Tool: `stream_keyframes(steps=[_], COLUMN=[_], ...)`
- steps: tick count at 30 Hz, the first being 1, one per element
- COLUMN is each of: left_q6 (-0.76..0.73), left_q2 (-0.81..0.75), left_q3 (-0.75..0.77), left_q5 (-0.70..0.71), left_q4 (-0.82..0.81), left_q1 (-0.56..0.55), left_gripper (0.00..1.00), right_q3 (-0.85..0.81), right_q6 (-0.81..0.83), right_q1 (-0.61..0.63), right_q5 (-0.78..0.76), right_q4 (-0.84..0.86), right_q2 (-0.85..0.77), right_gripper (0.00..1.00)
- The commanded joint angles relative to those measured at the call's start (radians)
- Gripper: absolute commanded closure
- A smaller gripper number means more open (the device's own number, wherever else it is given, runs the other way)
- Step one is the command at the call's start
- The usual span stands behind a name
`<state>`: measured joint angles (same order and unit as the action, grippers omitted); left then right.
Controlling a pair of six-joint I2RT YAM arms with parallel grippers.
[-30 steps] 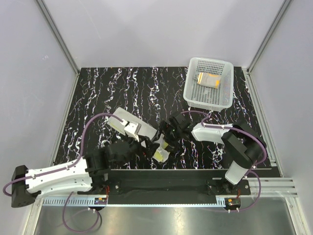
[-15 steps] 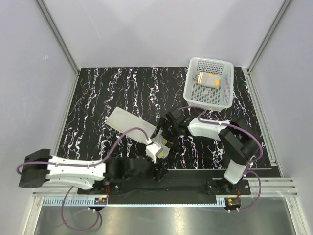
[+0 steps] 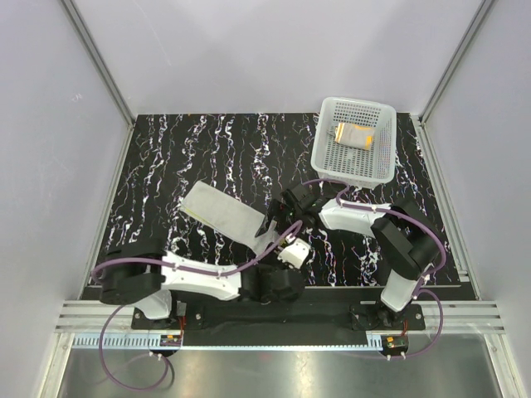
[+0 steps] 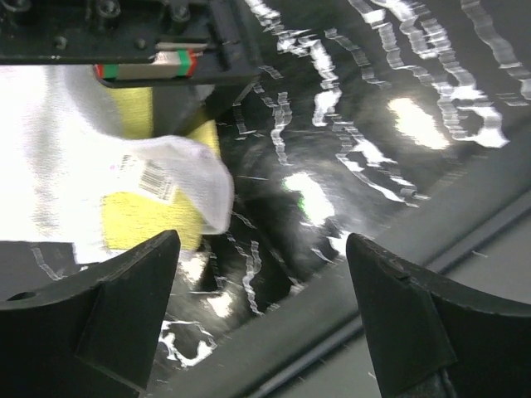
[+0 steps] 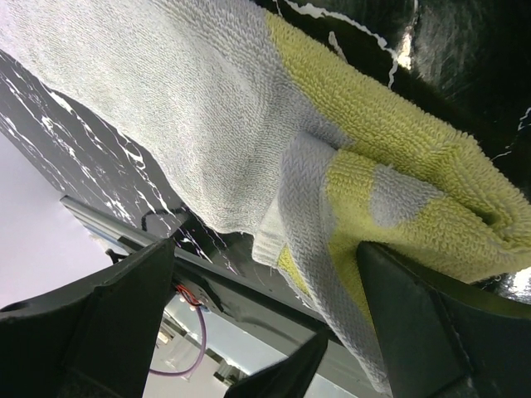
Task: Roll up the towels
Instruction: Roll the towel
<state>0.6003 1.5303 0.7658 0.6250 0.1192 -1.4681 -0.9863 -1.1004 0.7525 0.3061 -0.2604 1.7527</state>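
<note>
The yellow towel point(image 3: 217, 213) lay spread on the black marbled bench point(image 3: 166, 157) with its grey-white reverse up, running slantwise from left of the middle down toward the near edge. Its near end was turned over into a loose, lumpy fold that showed the yellow pile. That was the start of a roll at most, nothing tight. A white label stuck out from the same end. The orange towel point(image 3: 355, 134) sat well apart from all this, a small bundle inside the white basket point(image 3: 320, 157) at the far right corner. I couldn't tell from where I stood whether it was properly rolled.

The right end effector point(image 3: 280, 217) stood at the folded end with its jaws spread as wide as they go. The turned-over edge lay between the fingers, but as far as I could see nothing was pinched. The left end effector point(image 4: 261, 257) hung low near the front edge, just beside that same end. Its jaws were also wide apart, with only bare bench between them and the towel off to one side. It held nothing.

I judged the step in hand to be the start of the yellow towel's roll, worked from the near end. The left end effector would first have to shift across onto the cloth. Then both would need to catch the fold across its width and turn it over evenly toward the far left end. The fold was slack and the cloth soft, so a roll pushed harder from one side would likely come out crooked.
</note>
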Motion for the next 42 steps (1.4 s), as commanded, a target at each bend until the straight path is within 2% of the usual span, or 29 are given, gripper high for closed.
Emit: stream_keyframes(steps=[1,7,11,12,14,15,18,19,20,24,28,32,37,42], left_q6=[0.042,0.119,0.139,0.133,0.135,0.133,0.119,0.113,0.108,0.067,0.03,0.055,0.099,0.121], left_q2=[0.095,0.211,0.228,0.222,0.203,0.2,0.195,0.197,0.197,0.169,0.076,0.021,-0.027,-0.081], left_q3=[0.069,0.135,0.133,0.124,0.095,0.087,0.06,0.053,0.046,0.014,-0.011,0.003,0.023,0.023], left_q5=[0.157,0.223,0.203,0.196,0.182,0.174,0.137,0.128,0.114,0.064,-0.068,-0.159,-0.26,-0.39], left_q4=[0.078,0.19,0.2,0.186,0.163,0.154,0.111,0.103,0.088,0.028,-0.02,0.008,0.017,-0.056], left_q1=[-0.005,0.017,0.054,0.063,0.072,0.081,0.104,0.11,0.115,0.123,0.124,0.123,0.121,0.141], left_gripper=[0.16,0.17,0.24,0.33,0.45,0.62,0.78,0.91,0.98,1.0,1.0,1.0,1.0,1.0], right_q3=[0.011,0.029,0.046,0.054,0.061,0.069,0.078,0.078,0.078,0.072,0.012,-0.058,-0.123,-0.118], right_q6=[0.033,0.033,0.034,0.034,0.033,0.031,0.027,0.028,0.03,0.04,0.114,0.175,0.24,0.24], right_q1=[-0.005,-0.008,-0.008,-0.01,-0.01,-0.015,-0.019,-0.021,-0.022,-0.033,-0.068,-0.126,-0.206,-0.226], right_q5=[0.014,0.031,0.033,0.034,0.037,0.041,0.051,0.051,0.05,0.012,-0.117,-0.26,-0.344,-0.484], right_q4=[-0.026,-0.022,-0.02,-0.023,-0.022,-0.019,-0.011,-0.019,-0.022,-0.063,-0.224,-0.35,-0.46,-0.551], right_q2=[-0.025,-0.047,-0.064,-0.065,-0.076,-0.082,-0.097,-0.105,-0.107,-0.137,-0.182,-0.199,-0.232,-0.358], right_gripper=[0.0,0.01,0.0,0.0,0.0,0.0,0.0,0.0,0.0,0.0,0.0,0.0,0.0,0.0])
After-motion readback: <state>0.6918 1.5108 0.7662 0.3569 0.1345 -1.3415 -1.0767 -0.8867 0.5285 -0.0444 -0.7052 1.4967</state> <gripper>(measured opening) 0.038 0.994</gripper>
